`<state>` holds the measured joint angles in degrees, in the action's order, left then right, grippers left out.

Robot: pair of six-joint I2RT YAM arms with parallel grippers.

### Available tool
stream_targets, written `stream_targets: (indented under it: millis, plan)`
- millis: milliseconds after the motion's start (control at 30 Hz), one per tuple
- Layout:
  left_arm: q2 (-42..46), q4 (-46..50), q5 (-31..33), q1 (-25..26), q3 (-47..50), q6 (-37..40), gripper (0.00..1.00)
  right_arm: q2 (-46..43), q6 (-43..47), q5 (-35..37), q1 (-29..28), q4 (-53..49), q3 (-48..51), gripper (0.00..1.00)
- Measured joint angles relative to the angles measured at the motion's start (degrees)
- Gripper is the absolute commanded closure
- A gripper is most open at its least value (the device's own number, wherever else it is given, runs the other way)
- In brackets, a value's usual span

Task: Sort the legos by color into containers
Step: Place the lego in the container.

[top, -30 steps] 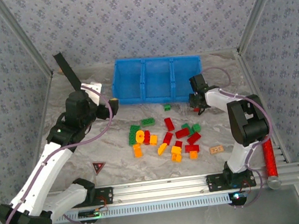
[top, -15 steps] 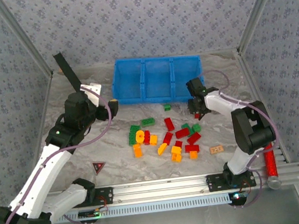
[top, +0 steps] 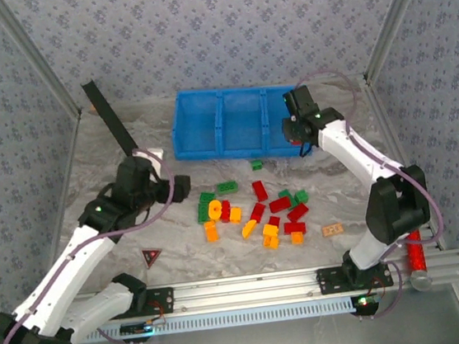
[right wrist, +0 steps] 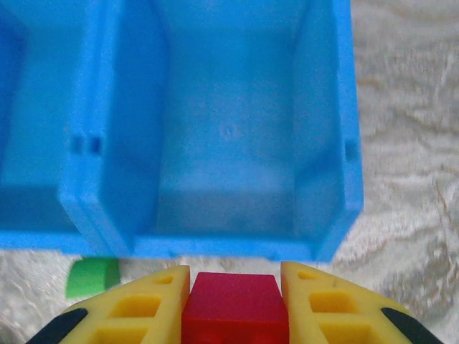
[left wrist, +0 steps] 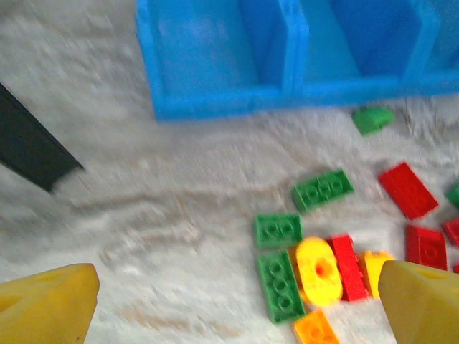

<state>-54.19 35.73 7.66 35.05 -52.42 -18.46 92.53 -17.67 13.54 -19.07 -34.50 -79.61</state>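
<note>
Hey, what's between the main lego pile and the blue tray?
One small green lego, alone just in front of the tray; the top view shows it.

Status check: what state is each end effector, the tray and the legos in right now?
Left end effector: open, holding nothing.
Right end effector: shut on red lego, at the blue tray near edge.
Right compartment: empty.
Loose legos: unsorted on the table.
</note>
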Motion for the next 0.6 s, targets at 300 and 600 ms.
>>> stream_targets:
  millis: [300, 600]
  plan:
    - [-5.3, 0.3, -0.1, 11.1, 10.7, -15.8, 0.0, 13.2, 3.2, 0.5, 0.0, 0.3, -9.6, 0.69]
    - [-16.3, -5.3, -0.6, 15.6, 11.5, -23.3, 0.0, 20.9, 3.7, 0.4, 0.0, 2.3, -10.7, 0.69]
